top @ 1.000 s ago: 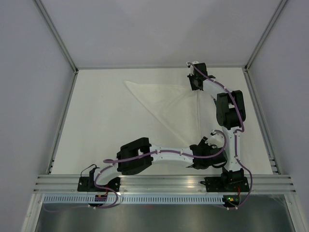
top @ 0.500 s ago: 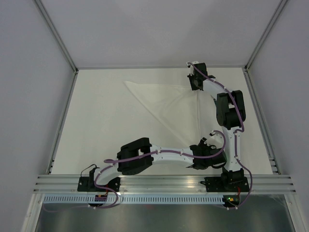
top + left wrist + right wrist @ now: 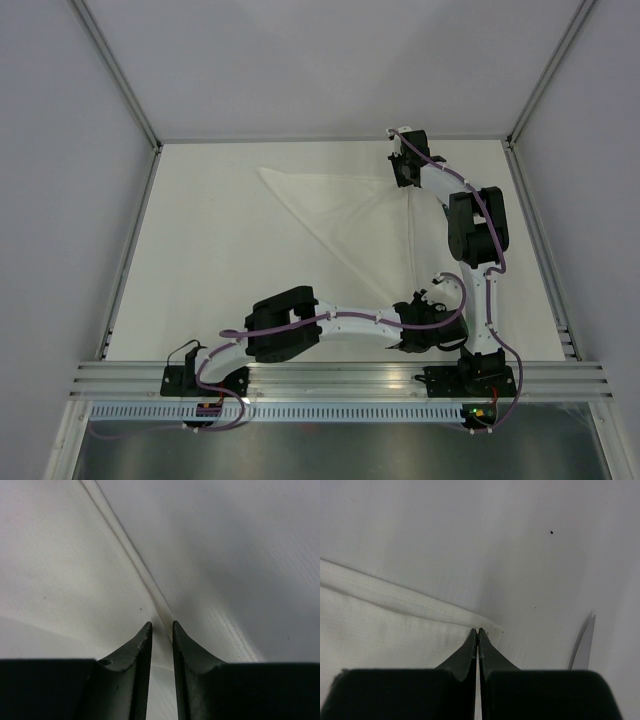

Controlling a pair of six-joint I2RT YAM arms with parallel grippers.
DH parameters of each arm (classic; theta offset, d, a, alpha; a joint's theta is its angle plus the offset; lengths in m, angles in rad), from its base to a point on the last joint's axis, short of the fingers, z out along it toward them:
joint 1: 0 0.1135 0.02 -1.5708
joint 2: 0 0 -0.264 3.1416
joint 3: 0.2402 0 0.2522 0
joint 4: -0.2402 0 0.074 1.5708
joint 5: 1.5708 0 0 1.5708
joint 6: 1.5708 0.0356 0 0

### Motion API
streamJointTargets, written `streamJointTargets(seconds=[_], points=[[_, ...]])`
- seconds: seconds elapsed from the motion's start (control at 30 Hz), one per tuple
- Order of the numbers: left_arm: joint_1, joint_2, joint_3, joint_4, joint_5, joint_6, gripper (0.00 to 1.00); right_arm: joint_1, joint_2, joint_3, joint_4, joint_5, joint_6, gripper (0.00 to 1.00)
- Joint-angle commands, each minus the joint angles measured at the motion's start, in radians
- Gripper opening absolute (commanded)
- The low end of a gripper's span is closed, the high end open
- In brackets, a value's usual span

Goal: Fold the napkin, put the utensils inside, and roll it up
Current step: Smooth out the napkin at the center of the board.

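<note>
The napkin (image 3: 365, 205) lies folded into a white triangle on the table, its long edge running from the far left to the near right. My right gripper (image 3: 403, 172) is at its far right corner, shut on the napkin (image 3: 395, 625) there, with the tips (image 3: 478, 630) right at the hem. At the near point of the triangle my left gripper (image 3: 428, 297) is low over the cloth. Its jaws (image 3: 161, 625) stand a narrow gap apart, astride the napkin's hem (image 3: 130, 555). A silvery utensil blade (image 3: 583, 647) shows at the right edge of the right wrist view; the rest of the utensils is hidden.
Grey walls with metal posts (image 3: 135, 110) enclose the white table (image 3: 210, 270) on three sides. The right arm's elbow (image 3: 477, 228) rises beside the napkin's right edge. The aluminium rail (image 3: 340, 378) with both bases runs along the near edge.
The left gripper's jaws have narrowed around the napkin's hem, and the left arm has shifted slightly. The right arm and the napkin have not moved.
</note>
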Motion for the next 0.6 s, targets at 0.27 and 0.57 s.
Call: streamJointTargets(seconds=[0.27,0.57], points=[[-0.021,-0.003,-0.04,-0.008,-0.003,-0.053,0.05,0.0,0.023,0.042,-0.069,0.025,-0.014,0.0],[-0.045,-0.05,-0.083,-0.008,-0.017,-0.065,0.02,0.0,0.052,0.104,-0.1,0.048,-0.029,0.0]])
